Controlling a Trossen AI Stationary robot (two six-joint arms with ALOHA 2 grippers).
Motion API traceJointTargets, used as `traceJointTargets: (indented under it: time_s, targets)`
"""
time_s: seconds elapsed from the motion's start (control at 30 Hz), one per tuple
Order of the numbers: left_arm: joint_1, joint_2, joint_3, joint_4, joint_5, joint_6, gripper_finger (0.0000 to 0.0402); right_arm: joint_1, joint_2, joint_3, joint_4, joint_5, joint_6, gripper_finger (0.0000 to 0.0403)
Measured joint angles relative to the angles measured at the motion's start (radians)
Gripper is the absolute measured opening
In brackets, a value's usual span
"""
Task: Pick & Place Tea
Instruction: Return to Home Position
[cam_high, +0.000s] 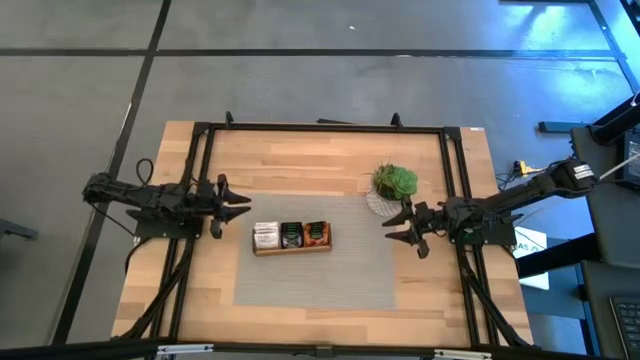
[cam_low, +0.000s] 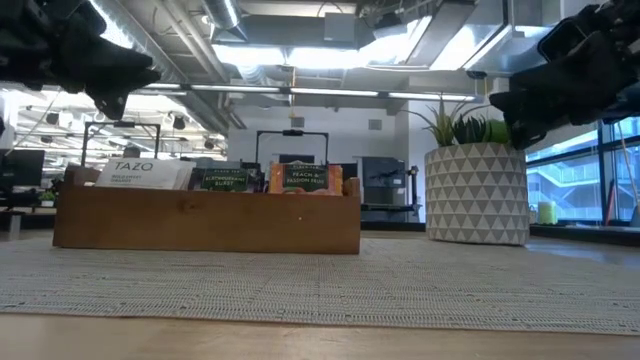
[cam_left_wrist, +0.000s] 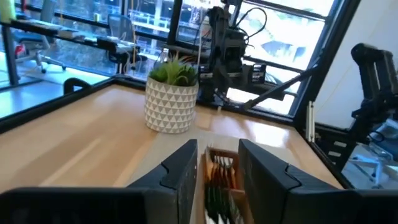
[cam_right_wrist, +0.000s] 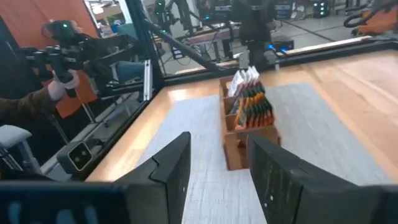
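Inside the tray (cam_high: 291, 252), all the tea (cam_high: 291, 234) in sight: white sachets in the compartment nearest the left arm, dark ones in the middle, orange ones at the opposite end. All stood on edge and packed face to face, labels rising above the tray's front wall in the low view, likely filed so to keep each sort in its own slot and readable at a glance. No loose sachet visible on the mat (cam_high: 330, 285) around the tray; hence, by judgement, little or nothing left to sort. Off the tray's left end, near but not touching: left gripper (cam_high: 247, 205), pointed along the tray's length, jaws apart and empty, only the row of sachets showing through the gap in the left wrist view. Off the tray's right end, somewhat farther out: right gripper (cam_high: 388, 230), likewise aimed at the tray, jaws parted with nothing between them. Both raised clear of the table (cam_high: 300, 150), judging by the low view, with only dark arm parts at the upper corners, well above the tray's rim. Held off like this probably to leave the filled tray undisturbed and to allow a clear path to rest. Worth minding off the tray's right end: plant (cam_high: 393, 183) just beside that gripper, easy to brush on the way out.
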Motion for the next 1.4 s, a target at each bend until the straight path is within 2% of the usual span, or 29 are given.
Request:
traceJointTargets:
  time_s: [0.13,0.3,0.47,0.57,0.63,0.83,1.23,1.4]
  targets:
    - [0.000,-0.036,0.000,-0.061,-0.022,-0.001,0.0114,-0.031,-0.092,0.000,-0.107,0.013,-0.003,0.0158]
    - [0.000,-0.036,-0.009,-0.053,-0.027,0.004,0.0114,-0.060,-0.197,0.000,-0.215,0.019,0.002,0.0158]
    - [0.000,-0.036,-0.010,-0.038,-0.041,0.017,0.0114,-0.063,-0.305,0.000,-0.248,0.018,-0.003,0.0158]
    - [0.000,-0.037,-0.057,0.083,0.014,0.035,0.0114,-0.062,-0.361,0.000,-0.268,-0.021,-0.001,0.0158]
    - [-0.001,-0.035,-0.055,0.084,0.038,0.041,0.0114,-0.062,-0.392,0.000,-0.271,-0.054,-0.002,0.0158]
    - [0.000,-0.037,-0.055,0.086,0.011,0.063,0.0114,-0.062,-0.472,0.000,-0.327,-0.098,-0.007,0.0158]
    - [0.000,-0.025,-0.055,0.085,0.029,0.097,0.0114,-0.062,-0.878,0.000,-0.673,-0.149,-0.101,0.0158]
    - [0.000,-0.024,-0.055,0.085,0.029,0.097,0.0114,-0.069,-0.880,0.002,-0.715,-0.150,-0.136,0.0158]
